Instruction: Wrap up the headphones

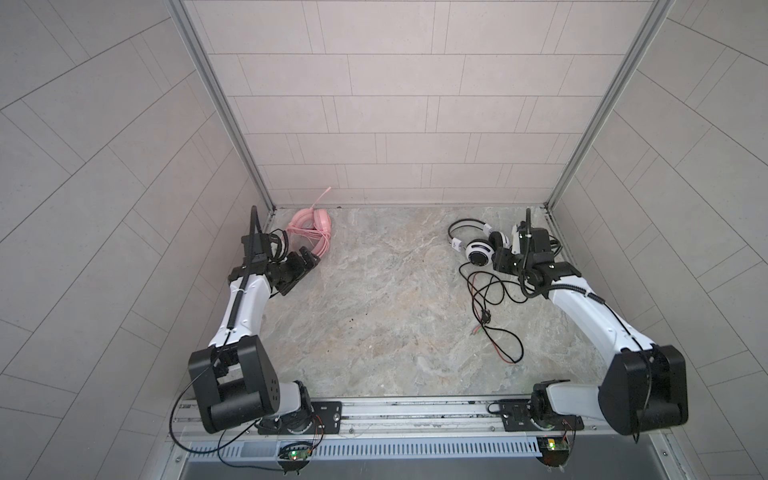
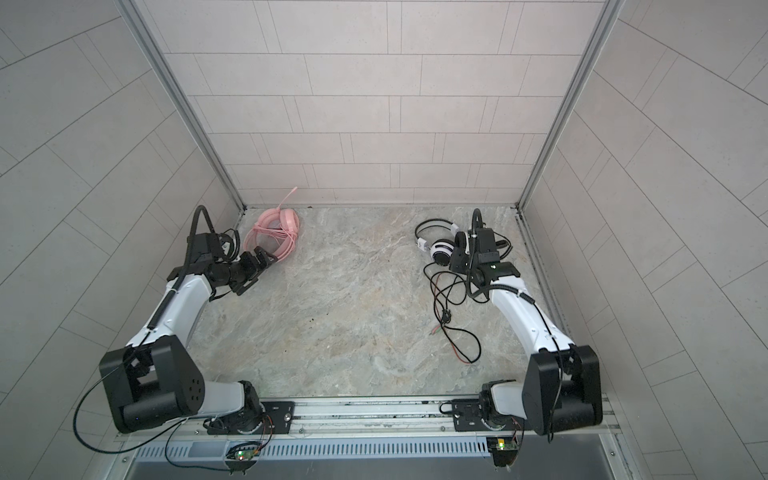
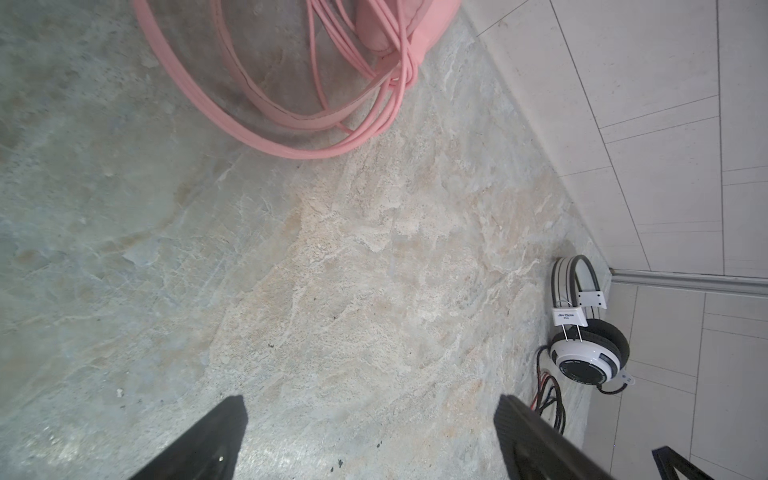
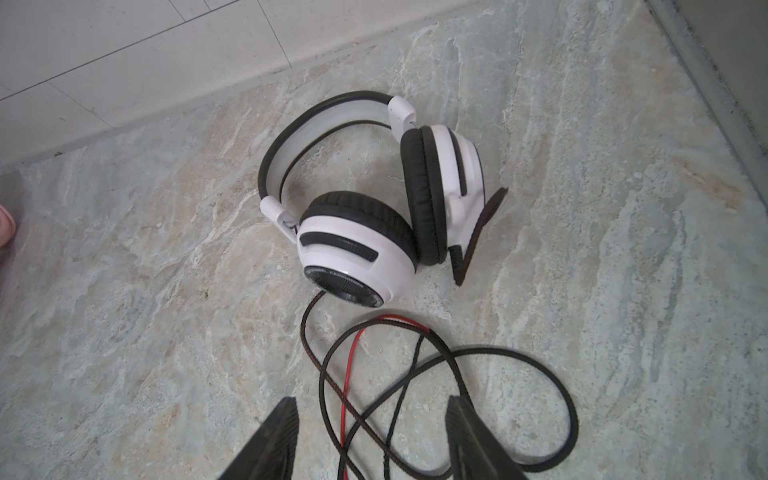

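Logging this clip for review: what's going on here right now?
Two robot arms are working on two headsets on the table. The left gripper is open and empty beside the pink headphones, whose pink cable looks bundled around them. The right gripper hovers open over the loose black cable of the white-and-black headphones, gripping nothing; that cable sprawls unwrapped.

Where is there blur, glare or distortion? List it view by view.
Both top views: sharp and evenly lit, but tile lines on the walls bow toward the edges. Left wrist view: pink headphones slightly soft, faint sheen on the table near the left gripper. Right wrist view: white headphones crisp, shadows soft.
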Controlling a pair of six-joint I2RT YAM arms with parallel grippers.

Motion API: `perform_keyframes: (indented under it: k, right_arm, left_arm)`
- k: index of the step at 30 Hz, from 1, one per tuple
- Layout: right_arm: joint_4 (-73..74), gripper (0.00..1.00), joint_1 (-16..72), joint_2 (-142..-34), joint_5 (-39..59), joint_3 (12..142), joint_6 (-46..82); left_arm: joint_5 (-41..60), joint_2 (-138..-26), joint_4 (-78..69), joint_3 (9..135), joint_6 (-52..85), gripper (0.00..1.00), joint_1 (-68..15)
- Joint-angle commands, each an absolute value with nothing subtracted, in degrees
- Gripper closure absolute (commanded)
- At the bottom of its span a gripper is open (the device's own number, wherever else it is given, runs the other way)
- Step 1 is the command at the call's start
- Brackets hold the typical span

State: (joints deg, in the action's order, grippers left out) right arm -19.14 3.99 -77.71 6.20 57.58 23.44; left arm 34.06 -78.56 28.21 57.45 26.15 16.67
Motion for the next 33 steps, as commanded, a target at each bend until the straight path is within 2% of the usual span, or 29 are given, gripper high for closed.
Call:
perform_keyframes:
  k: [1, 11, 18, 33]
  right_arm:
    - [-19.23, 0.43, 2.15, -83.8, 6.84, 62.32, 20.73]
    - [-26.56, 0.43, 0.85, -97.71, 0.59, 80.7, 14.46]
    - [-43.23, 0.44, 0.79, -111.27, -3.45, 101.28, 12.98]
    - [-50.75, 0.43, 0.2, -126.05, -6.26, 114.43, 8.44]
  left_arm:
    - [38.0, -80.11, 27.16, 57.39, 26.85, 0.02, 16.3]
    - [39.92, -80.52, 27.54, 57.92, 26.19, 0.03, 16.08]
    - [40.14, -80.43, 27.09, 58.19, 26.21, 0.03, 16.17]
    - [40.81, -79.94, 25.93, 57.75, 25.97, 0.03, 16.26]
